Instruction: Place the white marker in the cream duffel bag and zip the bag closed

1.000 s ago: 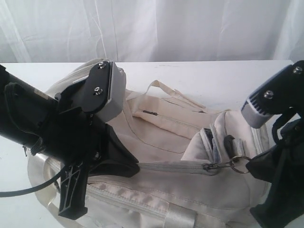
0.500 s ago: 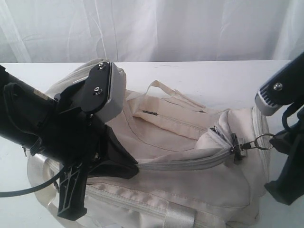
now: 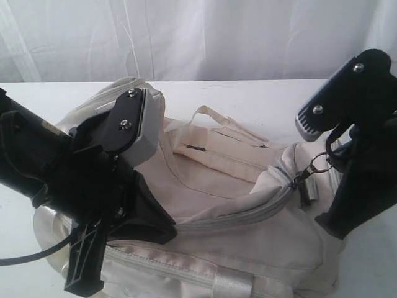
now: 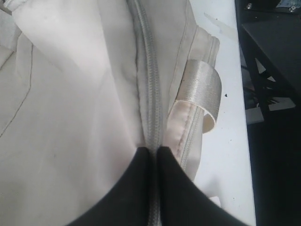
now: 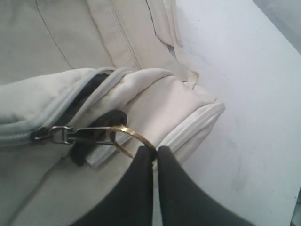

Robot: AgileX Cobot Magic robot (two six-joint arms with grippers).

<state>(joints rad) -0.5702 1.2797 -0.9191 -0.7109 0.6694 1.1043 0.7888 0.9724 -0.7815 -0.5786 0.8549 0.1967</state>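
Right wrist view: my right pincer [image 5: 154,149] clamps the zip ring [image 5: 135,135]; left wrist view: my left pincer [image 4: 154,149] pinches the bag [image 4: 70,94] at its zipped seam. In the exterior view the bag fills the lower centre. The marker is unseen, likely inside. Zipping looks nearly done; next, I drag the ring along the short open stretch.
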